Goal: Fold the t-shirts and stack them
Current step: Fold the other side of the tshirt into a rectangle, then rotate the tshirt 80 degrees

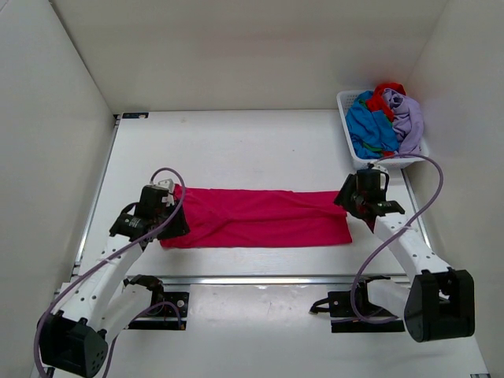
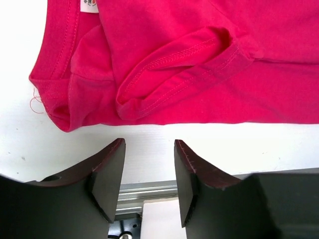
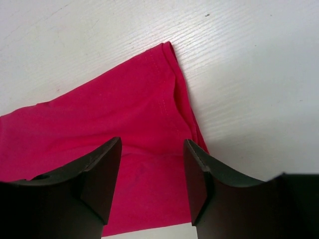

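Three heaped t-shirts, perhaps, overhead only

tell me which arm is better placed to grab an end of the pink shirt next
Right, likely. The right gripper is open, straddling the hem end of the pink shirt; the left gripper, also open, sits over bare table off the collar end.

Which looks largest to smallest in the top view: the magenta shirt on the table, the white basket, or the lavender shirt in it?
1. flat magenta-pink cloth t-shirt
2. white slatted plastic basket
3. crumpled pale lavender cloth t-shirt, only partly visible
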Controlling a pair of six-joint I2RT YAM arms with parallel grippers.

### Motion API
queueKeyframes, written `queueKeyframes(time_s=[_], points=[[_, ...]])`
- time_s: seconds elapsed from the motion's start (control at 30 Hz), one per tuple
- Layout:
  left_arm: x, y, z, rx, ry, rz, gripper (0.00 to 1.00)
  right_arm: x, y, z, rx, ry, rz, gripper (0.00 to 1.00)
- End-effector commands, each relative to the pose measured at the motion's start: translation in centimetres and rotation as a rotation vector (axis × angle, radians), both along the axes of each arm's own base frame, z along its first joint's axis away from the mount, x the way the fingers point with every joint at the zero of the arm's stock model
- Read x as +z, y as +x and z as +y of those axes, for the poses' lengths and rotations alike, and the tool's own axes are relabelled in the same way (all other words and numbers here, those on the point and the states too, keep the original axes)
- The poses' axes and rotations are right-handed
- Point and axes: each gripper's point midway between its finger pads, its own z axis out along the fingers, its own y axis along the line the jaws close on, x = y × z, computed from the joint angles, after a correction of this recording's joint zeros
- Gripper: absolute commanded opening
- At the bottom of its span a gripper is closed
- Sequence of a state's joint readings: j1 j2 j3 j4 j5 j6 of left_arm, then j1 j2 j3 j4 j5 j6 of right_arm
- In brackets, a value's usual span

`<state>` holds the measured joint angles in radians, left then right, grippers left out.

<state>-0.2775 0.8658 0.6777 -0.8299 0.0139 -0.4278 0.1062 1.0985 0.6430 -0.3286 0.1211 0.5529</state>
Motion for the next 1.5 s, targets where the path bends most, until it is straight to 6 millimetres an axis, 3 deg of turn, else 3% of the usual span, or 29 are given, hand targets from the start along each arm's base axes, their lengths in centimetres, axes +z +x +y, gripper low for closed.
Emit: queueKeyframes(time_s=[0.0,0.1,0.27,0.47,0.73,0.93,1.1,1.2,1.3,1.33,1.47], points=[[1.7,1.3,-0.2,0.021,-0.026,-0.068,0.56,1.6,1.7,0.0,0.067,-0.044,-0.046,0.50],[1.6,2.0,-1.5,0.016,-0.047,-0.071,0.56,0.6,2.6,1.3,0.151,-0.082,-0.017,0.50],[-0.2,2.9,-1.5,0.089,-0.020,-0.054,0.54,-1.3,4.2,3.4,0.258,-0.106,0.000,0.45],[-1.4,4.9,-1.7,0.152,0.038,-0.074,0.51,-3.2,4.7,4.3,0.327,-0.127,0.048,0.45],[-6.7,5.7,-2.3,0.135,0.223,0.066,0.45,-6.7,2.3,5.1,0.373,-0.139,0.202,0.45],[-7.8,8.1,-1.7,0.184,0.252,0.068,0.44,-7.6,-0.5,5.5,0.365,-0.110,0.267,0.46],[-7.3,12.8,-1.6,0.211,0.230,0.032,0.43,-8.7,-3.2,6.4,0.396,-0.112,0.361,0.46],[-7.1,16.4,-3.3,0.148,0.235,0.010,0.43,-9.1,-4.8,7.2,0.421,-0.134,0.409,0.46],[-6.2,21.8,-5.1,0.073,0.265,-0.019,0.42,-8.9,-6.6,8.4,0.430,-0.125,0.422,0.46],[-6.3,22.5,-5.4,0.057,0.270,-0.016,0.41,-8.9,-6.9,8.9,0.439,-0.126,0.413,0.46],[-5.0,27.6,-7.6,-0.055,0.236,-0.091,0.40,-8.0,-8.9,12.1,0.487,-0.085,0.360,0.45]])
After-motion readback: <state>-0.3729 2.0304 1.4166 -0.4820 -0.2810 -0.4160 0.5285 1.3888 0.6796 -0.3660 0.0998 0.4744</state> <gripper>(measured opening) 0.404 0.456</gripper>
